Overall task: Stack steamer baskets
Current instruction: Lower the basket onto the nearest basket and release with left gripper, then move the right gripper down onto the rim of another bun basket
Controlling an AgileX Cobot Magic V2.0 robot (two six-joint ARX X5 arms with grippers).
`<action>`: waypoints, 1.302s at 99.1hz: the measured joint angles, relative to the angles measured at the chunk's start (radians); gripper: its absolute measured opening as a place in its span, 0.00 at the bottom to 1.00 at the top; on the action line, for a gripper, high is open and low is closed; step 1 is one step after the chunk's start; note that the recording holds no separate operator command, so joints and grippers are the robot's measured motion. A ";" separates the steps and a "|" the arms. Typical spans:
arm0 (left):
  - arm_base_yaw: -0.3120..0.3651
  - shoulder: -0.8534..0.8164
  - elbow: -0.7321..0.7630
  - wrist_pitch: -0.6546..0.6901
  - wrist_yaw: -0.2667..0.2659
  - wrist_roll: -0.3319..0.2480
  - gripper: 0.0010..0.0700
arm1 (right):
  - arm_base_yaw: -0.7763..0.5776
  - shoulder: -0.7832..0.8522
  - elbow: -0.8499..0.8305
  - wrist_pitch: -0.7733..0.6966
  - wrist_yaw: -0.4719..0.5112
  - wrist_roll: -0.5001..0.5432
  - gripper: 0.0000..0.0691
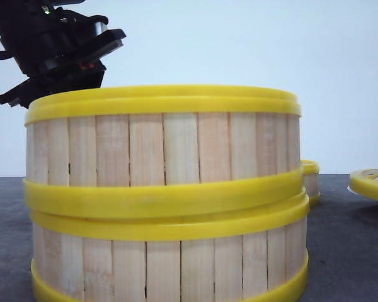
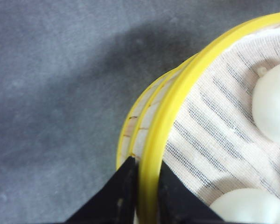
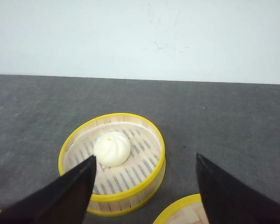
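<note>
The left claw [image 2: 141,186] pinches the yellow rim of the top basket [image 2: 214,121], one finger inside and one outside. In the front view, that arm [image 1: 57,44] is in the upper left, behind the stack. The top basket [image 1: 164,145] sits on the bottom basket [image 1: 170,258], filling the middle of the frame. White buns [image 2: 273,102] lie inside on a cloth. The right claw [image 3: 144,186] is wide apart and holds nothing. Past it, left of middle, a third basket [image 3: 113,161] with one bun [image 3: 112,148] rests on the gray table [image 3: 224,116].

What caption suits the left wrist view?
Left gripper clamps the yellow rim of the top steamer basket, with white buns on its cloth liner.
</note>
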 joint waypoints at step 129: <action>-0.003 -0.028 0.000 0.070 -0.024 -0.041 0.42 | 0.000 0.024 0.000 -0.019 -0.030 0.002 0.60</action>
